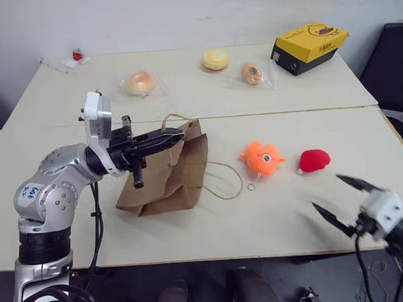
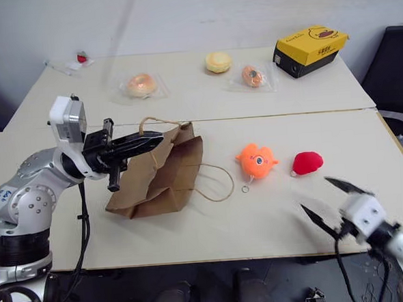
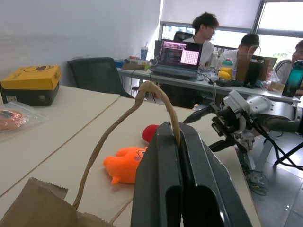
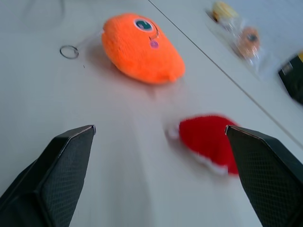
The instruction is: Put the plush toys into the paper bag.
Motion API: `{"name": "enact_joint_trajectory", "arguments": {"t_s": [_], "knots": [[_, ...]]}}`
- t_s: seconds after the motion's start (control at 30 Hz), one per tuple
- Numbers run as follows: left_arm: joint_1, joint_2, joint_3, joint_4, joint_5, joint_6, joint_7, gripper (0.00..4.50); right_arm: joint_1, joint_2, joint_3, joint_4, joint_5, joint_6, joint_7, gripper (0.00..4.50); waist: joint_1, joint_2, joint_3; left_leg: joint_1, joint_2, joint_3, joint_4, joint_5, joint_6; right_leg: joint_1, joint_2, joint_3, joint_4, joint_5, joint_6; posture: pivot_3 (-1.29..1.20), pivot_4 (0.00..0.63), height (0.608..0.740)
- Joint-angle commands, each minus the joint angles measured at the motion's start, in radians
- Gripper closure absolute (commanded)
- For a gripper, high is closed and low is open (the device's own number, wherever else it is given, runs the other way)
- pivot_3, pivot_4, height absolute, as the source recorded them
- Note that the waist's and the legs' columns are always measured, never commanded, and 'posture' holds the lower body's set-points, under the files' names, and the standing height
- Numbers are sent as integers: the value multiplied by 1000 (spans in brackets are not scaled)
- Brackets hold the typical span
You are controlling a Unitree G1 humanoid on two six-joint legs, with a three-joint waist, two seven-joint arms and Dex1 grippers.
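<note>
Nearest, right hand (image 1: 338, 197) gapes wide before the soft, bright red toy (image 1: 314, 160), best pinched mid-body, while left hand (image 1: 161, 140) clamps the paper bag (image 1: 169, 173) handle.

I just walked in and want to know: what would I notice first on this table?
The bright orange plush toy and the red plush toy lie side by side on the pale table, right of the brown paper bag. The left gripper is shut on the bag's string handle, lifting that side of the bag. The right gripper has its fingers wide open near the red toy.
</note>
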State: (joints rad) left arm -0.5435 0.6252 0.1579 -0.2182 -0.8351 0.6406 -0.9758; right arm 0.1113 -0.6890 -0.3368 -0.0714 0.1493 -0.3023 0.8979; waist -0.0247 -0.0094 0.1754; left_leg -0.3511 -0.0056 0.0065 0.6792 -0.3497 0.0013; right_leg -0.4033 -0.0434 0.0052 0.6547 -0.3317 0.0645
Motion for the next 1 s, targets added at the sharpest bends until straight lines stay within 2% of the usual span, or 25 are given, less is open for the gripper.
{"name": "enact_joint_trajectory", "arguments": {"t_s": [0.03, 0.13, 0.27, 0.4, 0.53, 0.73, 0.83, 0.9, 1.0], "knots": [[-11, 5, -7, -11, 12, -12, -8, 4500, -194, -66, 135, 55, -134, 4, -9, 26, -1, 0, 0, -1, 0, 0, 0, 0, -1, -1, 0, 0, 0, 0, 0, 0, 150, 740], [-15, 0, -14, -12, 15, -11, -6, 4500, -353, -101, 250, 153, -247, -1, -11, 26, 0, 0, 0, -5, 0, 0, 1, 1, -1, -7, 1, 0, 2, 0, 0, 0, 150, 740], [-11, 5, -21, -14, 25, -12, -12, 4500, -530, -86, 404, 288, -313, -23, 50, 26, 7, 0, 0, -7, 0, 0, 1, 1, -1, -7, 1, 0, 2, 0, 0, 0, 150, 740], [-7, 11, -18, -20, 31, -13, -14, 4500, -633, -58, 476, 378, -330, 3, 64, 26, 3, 0, 0, -7, 0, 0, 3, 0, 0, -7, 0, 0, 1, 0, 0, 0, 150, 740], [4, 17, -7, -31, 31, -12, -10, 4500, -671, -43, 494, 399, -304, -7, 82, 1269, -1, 0, 0, -7, 0, 0, 3, 0, 0, -7, 0, 0, 2, 0, 0, 0, 150, 740], [11, 28, -3, -37, 28, -5, -17, 4500, -626, -104, 443, 335, -224, -7, 140, 3367, 0, 0, 0, -7, 0, 0, 3, 0, 0, -7, 0, -1, 2, 0, 0, 0, 150, 740], [6, 39, -4, -31, 22, -2, -36, 4500, -639, -128, 424, 264, -144, -40, 189, 4160, -1, 0, 1, -7, 0, 0, 3, 0, 0, -7, 0, -1, 2, 0, 0, 0, 150, 740], [-5, 28, 6, -27, 2, -7, -45, 4500, -673, -108, 440, 192, -94, -9, 219, 4401, -4, 0, 1, -7, 0, 0, 3, 0, 0, -7, 0, -1, 2, 0, 0, 0, 150, 740], [-23, 17, 18, -27, -25, 4, -35, 4500, -717, -42, 497, 120, -69, 42, 237, 4403, -9, 0, 1, -7, 1, 0, 3, 0, -1, -8, 0, 0, 2, 0, 0, 0, 150, 740]]}}
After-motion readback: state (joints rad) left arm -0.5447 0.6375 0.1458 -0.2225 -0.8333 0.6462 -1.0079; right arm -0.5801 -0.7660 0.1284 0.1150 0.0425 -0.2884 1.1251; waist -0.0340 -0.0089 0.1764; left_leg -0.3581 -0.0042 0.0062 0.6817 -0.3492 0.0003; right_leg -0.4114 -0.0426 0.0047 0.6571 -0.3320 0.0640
